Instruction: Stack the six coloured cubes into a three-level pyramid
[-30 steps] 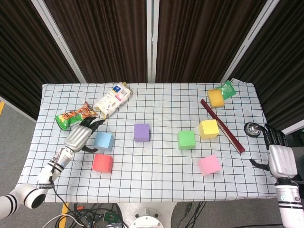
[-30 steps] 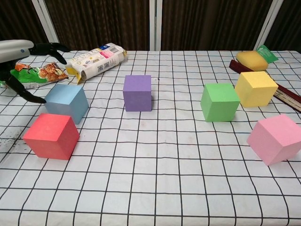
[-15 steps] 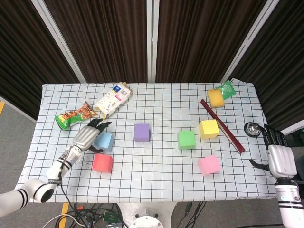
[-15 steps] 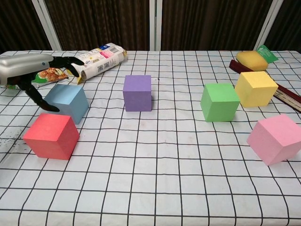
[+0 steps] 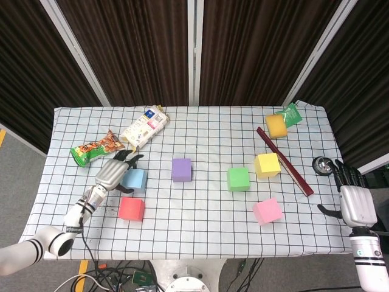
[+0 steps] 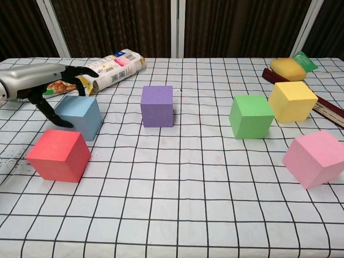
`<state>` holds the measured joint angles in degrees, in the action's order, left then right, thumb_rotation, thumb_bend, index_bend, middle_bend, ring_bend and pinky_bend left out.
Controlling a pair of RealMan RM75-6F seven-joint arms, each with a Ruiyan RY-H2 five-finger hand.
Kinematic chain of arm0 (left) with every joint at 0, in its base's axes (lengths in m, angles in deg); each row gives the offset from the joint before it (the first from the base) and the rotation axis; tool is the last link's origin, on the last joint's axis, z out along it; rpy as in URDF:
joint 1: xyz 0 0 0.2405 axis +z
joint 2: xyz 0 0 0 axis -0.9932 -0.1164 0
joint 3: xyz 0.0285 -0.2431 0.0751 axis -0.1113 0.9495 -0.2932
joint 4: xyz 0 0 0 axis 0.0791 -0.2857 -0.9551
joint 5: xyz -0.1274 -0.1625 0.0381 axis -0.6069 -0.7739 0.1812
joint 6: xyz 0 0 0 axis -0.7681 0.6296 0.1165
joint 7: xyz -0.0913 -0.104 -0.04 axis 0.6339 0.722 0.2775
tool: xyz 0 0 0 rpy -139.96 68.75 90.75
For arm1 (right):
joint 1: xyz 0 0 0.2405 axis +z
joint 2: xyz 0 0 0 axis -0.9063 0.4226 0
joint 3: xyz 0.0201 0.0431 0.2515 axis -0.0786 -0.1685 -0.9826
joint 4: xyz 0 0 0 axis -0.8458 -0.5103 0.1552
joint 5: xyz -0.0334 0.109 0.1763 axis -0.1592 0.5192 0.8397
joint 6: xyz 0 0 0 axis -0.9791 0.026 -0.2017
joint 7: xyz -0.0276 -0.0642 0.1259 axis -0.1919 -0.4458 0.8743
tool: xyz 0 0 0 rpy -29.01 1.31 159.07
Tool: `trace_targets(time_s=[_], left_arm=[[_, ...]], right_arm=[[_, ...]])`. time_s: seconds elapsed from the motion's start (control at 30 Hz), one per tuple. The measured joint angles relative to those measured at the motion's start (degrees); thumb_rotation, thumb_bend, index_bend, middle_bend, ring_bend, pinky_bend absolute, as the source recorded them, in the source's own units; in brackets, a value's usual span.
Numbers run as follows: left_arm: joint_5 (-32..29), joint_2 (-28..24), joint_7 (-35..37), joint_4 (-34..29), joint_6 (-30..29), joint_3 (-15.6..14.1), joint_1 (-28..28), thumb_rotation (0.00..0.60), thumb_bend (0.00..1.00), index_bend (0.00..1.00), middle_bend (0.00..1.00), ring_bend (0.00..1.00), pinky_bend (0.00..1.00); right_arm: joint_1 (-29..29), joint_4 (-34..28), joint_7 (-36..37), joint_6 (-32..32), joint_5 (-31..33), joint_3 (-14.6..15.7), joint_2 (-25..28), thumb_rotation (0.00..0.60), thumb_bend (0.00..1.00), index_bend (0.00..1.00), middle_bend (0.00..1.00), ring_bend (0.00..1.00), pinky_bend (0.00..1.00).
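Between the left hand's fingers and thumb sits the blue cube (image 6: 80, 115).

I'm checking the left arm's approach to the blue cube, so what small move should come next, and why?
Probably lower the left hand a little and close its fingers around the blue cube. The hand reaches in spread from the cube's left, thumb by its front face, with no firm grip visible yet.

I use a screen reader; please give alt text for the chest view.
The left hand reaches around a blue cube, fingers spread. Red, purple, green, yellow and pink cubes sit apart on a checked cloth.
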<state>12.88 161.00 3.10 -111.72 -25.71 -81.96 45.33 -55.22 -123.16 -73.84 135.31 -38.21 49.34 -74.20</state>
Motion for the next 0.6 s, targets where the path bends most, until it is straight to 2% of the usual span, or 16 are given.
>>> trace_targets(time_s=[0.33, 0.6], left_arm=[[0.1, 0.8, 2.5, -0.1, -2.1, 1.6, -1.1, 0.6, 0.06, 0.14, 0.48, 0.07, 0.06], [-5.5, 3.4, -4.4, -1.9, -0.8, 3.8, -2.0, 0.6, 0.06, 0.13, 0.5, 0.07, 0.06]], right_arm=[[-0.1, 0.8, -0.2, 0.3, 0.7, -0.1, -0.6, 0.6, 0.0, 0.0, 0.0, 0.0, 0.0], [-0.2, 0.9, 0.6, 0.8, 0.7, -0.3, -1.0, 0.6, 0.0, 0.0, 0.0, 0.0, 0.0]])
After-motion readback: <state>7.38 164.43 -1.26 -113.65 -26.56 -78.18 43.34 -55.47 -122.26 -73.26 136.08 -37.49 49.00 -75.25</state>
